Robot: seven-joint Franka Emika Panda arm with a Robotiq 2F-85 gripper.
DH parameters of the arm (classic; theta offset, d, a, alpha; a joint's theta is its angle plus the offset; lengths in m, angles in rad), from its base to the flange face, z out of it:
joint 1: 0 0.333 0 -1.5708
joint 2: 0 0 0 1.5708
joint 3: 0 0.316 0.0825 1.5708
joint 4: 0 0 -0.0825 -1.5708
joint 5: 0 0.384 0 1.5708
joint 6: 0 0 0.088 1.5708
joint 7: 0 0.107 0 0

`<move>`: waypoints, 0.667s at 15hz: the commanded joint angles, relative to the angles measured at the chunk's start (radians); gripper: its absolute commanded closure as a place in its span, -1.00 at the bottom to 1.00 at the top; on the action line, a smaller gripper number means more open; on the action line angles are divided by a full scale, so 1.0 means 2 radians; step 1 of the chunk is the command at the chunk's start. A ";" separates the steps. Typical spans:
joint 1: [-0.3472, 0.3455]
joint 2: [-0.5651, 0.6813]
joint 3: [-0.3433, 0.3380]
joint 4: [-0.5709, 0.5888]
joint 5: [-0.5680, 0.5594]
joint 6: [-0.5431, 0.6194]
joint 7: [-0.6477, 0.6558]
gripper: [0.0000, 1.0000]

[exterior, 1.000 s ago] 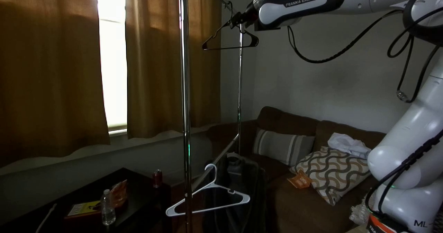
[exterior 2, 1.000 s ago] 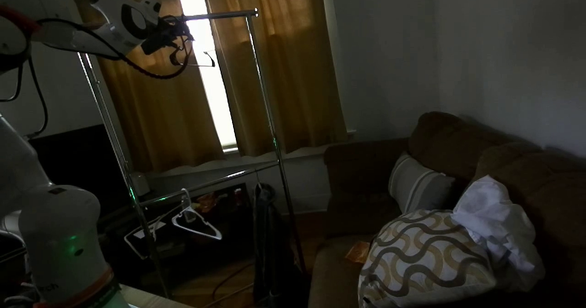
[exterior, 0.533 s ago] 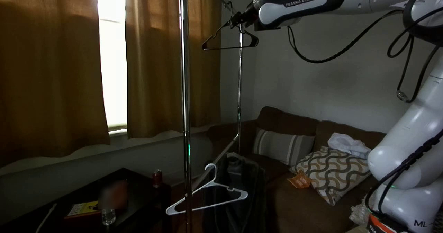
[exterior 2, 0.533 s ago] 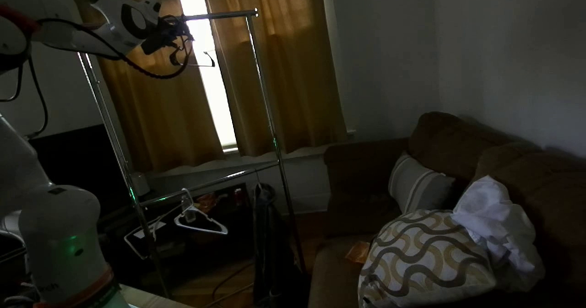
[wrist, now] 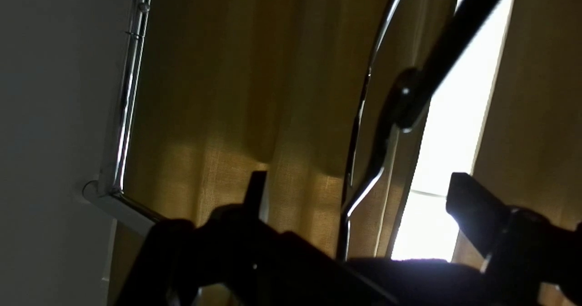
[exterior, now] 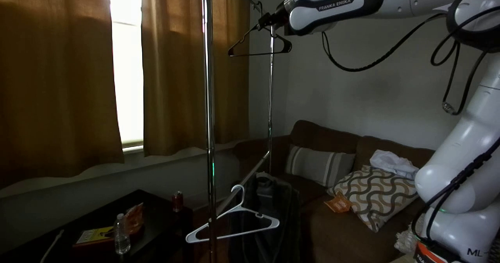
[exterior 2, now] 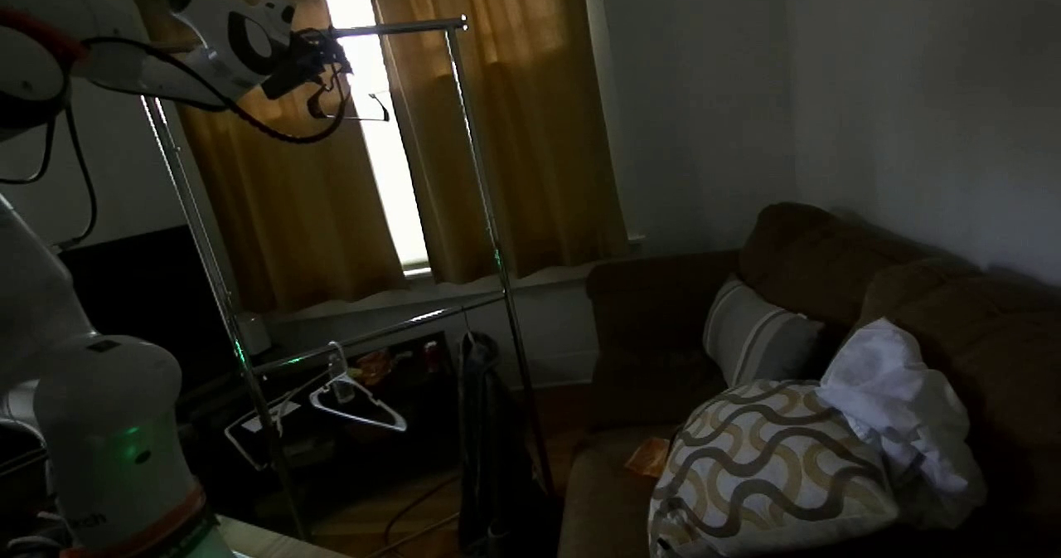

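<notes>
My gripper (wrist: 359, 181) is open, with its two dark fingers apart in the wrist view. A black hanger (wrist: 379, 147) passes between the fingers there. In both exterior views, the gripper (exterior: 265, 22) (exterior 2: 338, 60) is at the upper part of this black hanger (exterior: 287, 46) (exterior 2: 315, 106), just below the top rail. The hanger's hook goes up to the rail of the chrome clothes rack (exterior: 209, 99) (exterior 2: 477, 152). Whether a finger touches the hanger is not clear. The rack's corner (wrist: 102, 192) also shows in the wrist view.
A white hanger (exterior: 247, 232) (exterior 2: 360, 418) and a dark garment (exterior: 283, 200) (exterior 2: 481, 417) hang from the lower rail. A dark table (exterior: 160, 204) holds a bottle (exterior: 122, 239) and can (exterior: 177, 201). Beyond stands a brown sofa (exterior: 316, 231) with pillows (exterior: 375, 192). Curtains (exterior: 175, 79) hang behind.
The arm has shifted slightly toward the rack in the last half second. The black hanger has stayed in place. The white hanger on the lower rail sways a little.
</notes>
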 commanded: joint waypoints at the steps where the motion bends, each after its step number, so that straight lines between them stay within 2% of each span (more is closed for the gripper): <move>1: -0.009 0.023 0.004 0.015 -0.012 0.028 0.013 -1.00; 10: -0.004 0.022 0.000 0.015 -0.002 0.024 0.000 -1.00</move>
